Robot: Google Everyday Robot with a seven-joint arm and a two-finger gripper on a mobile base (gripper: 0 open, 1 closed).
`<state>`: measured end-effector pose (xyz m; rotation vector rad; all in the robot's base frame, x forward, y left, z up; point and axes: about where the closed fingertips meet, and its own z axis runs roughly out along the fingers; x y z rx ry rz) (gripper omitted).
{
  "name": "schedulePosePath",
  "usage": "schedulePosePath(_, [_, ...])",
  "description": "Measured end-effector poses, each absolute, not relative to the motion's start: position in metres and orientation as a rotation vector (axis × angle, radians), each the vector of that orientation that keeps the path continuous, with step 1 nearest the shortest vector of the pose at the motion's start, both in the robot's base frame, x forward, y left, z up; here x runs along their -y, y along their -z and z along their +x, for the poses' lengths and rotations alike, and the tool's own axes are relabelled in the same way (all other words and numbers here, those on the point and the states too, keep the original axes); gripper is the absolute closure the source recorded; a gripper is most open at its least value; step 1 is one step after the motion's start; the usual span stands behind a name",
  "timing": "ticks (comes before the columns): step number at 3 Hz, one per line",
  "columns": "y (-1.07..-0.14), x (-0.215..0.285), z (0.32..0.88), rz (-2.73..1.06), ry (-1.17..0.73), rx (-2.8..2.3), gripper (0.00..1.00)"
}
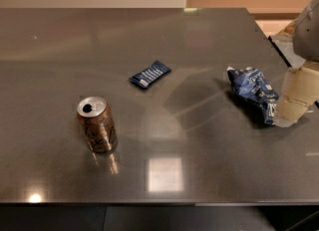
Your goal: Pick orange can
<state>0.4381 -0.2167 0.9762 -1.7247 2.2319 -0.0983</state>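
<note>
The orange can (97, 124) stands upright on the dark grey table (199, 165), at the front left. It is brownish-orange with dark lettering and a silver top with a dark hole. My gripper (295, 106) hangs at the far right edge of the view, over the table's right side, right next to the wrinkly blue foil bag (253, 92). It is far to the right of the can and holds nothing that I can see.
A small dark-blue flat packet (149, 73) lies near the table's middle, behind and to the right of the can. The table's front edge runs along the bottom of the view. A pale wall stands behind the table.
</note>
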Motion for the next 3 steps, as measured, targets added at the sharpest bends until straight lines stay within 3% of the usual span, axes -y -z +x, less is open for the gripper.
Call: schedulePosePath(3, [-0.972, 0.178, 0.449, -1.804, 0.003, -2.086, 0.0])
